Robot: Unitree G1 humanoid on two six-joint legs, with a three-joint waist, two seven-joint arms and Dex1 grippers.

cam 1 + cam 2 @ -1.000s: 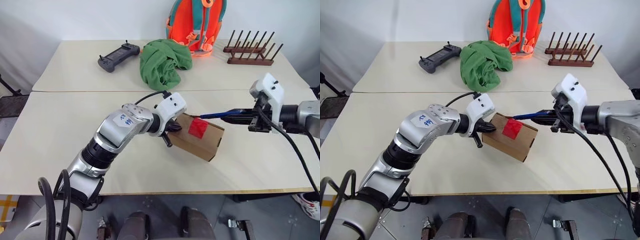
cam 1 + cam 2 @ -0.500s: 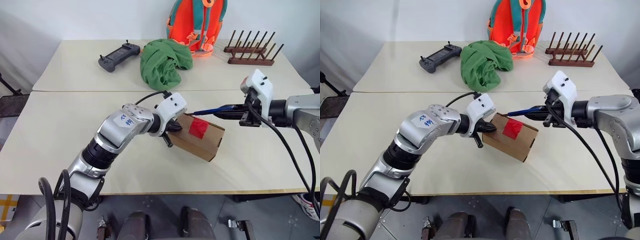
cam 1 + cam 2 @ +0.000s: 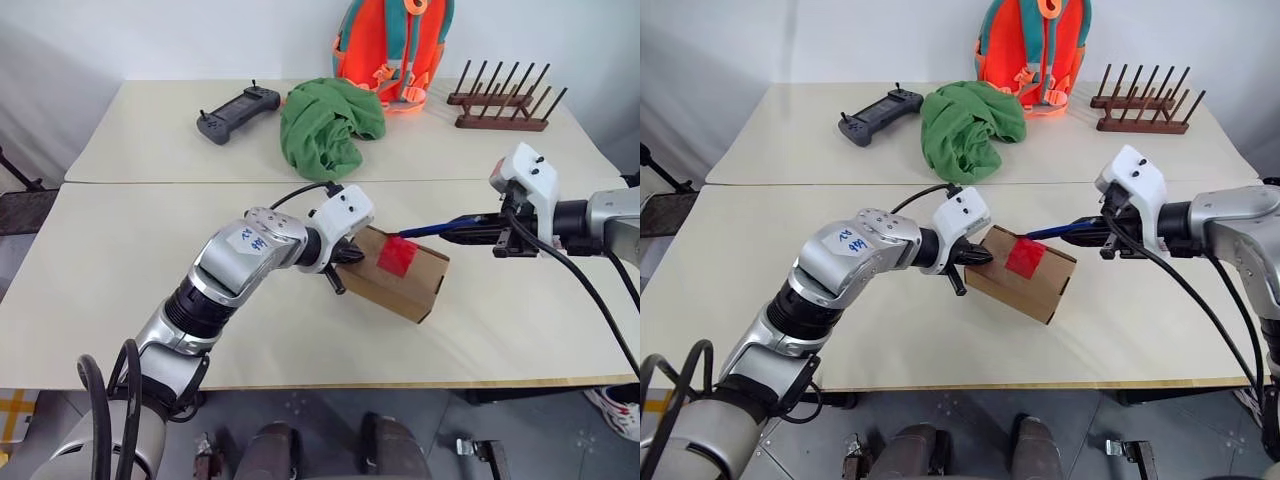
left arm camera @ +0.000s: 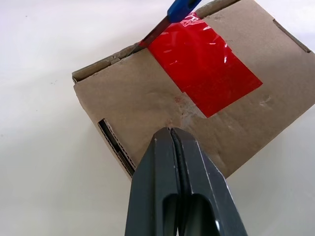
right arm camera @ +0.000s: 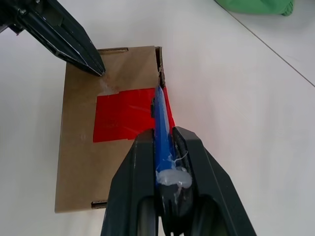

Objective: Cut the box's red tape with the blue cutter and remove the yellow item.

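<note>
The brown box lies askew on the near table, the red tape across its top. My left gripper is shut, its tips pressed on the box's top near one end, short of the red tape. My right gripper is shut on the blue cutter, which points left toward the box. The blue cutter has its tip at the far edge of the box, where the red tape meets the flap seam. The yellow item is hidden.
On the far table lie a dark grey controller, a bunched green cloth, an orange backpack and a wooden rack. A seam divides the two tables. Bare tabletop surrounds the box.
My right hand edged in toward the box and drew back again, the cutter's tip staying at the tape's far edge. The left gripper and the box kept still.
</note>
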